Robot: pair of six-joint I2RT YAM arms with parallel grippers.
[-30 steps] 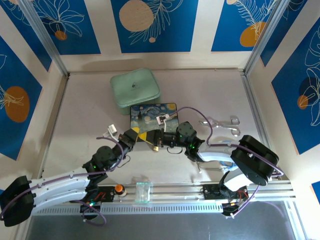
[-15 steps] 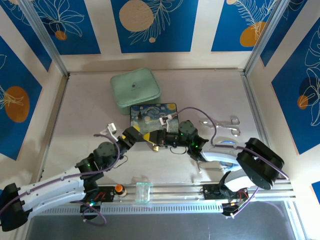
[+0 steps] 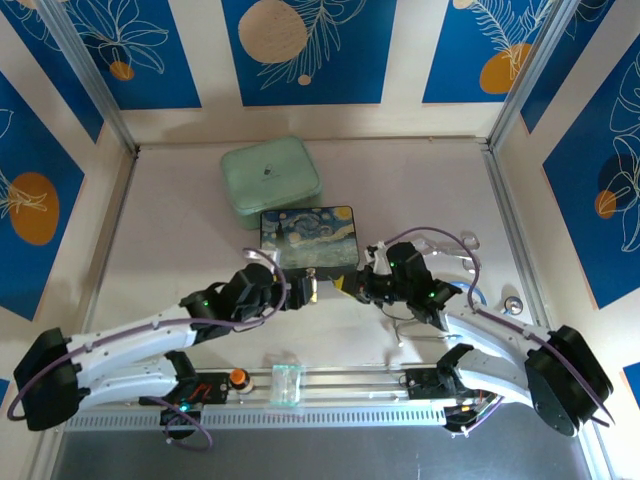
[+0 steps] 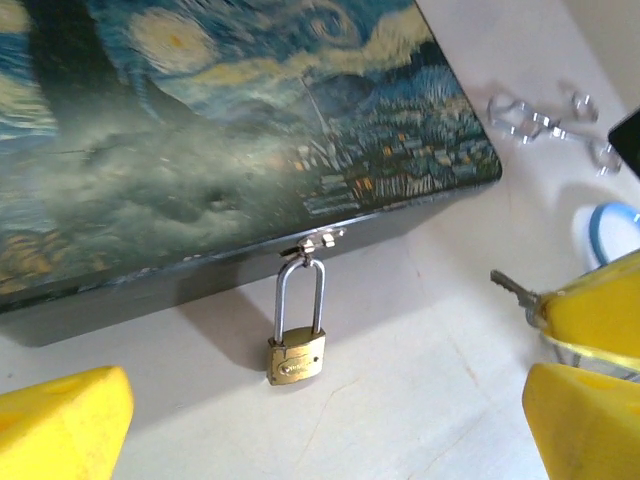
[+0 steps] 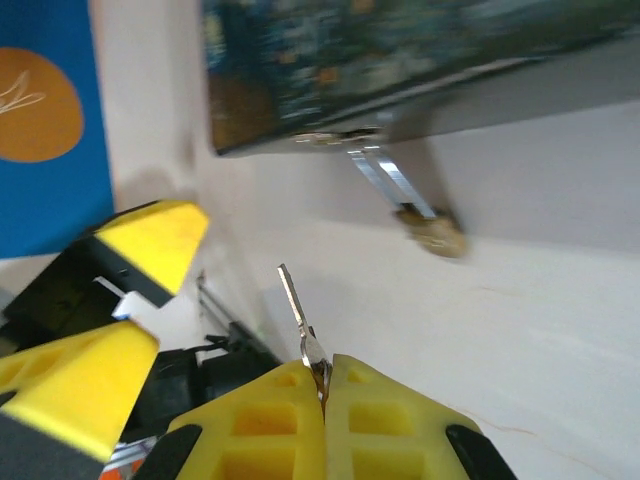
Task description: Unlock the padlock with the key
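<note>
The small brass padlock [image 4: 296, 355] lies flat on the table, its silver shackle hooked through the latch [image 4: 315, 240] of the painted box [image 4: 230, 130]. My left gripper [image 4: 325, 425] hovers just in front of it, open, with nothing between its yellow fingers [image 4: 60, 425]. In the right wrist view the padlock [image 5: 435, 230] is blurred, up and to the right of the key's tip. My right gripper [image 5: 325, 365] is shut on the key [image 5: 298, 315], whose blade sticks out ahead. In the left wrist view the key [image 4: 515, 290] is to the padlock's right, pointing left. From above, left gripper [image 3: 303, 288] and right gripper [image 3: 352, 285] face each other at the box's front edge.
A mint-green case [image 3: 270, 180] sits behind the painted box [image 3: 308, 238]. A bent silver wire piece [image 4: 545, 125] and a blue-and-white ring [image 4: 610, 225] lie to the right. A metal rail [image 3: 330, 385] runs along the near edge.
My left gripper has opened and let go of the padlock, which now lies on the table. The right gripper has drawn back to the right, still holding the key.
</note>
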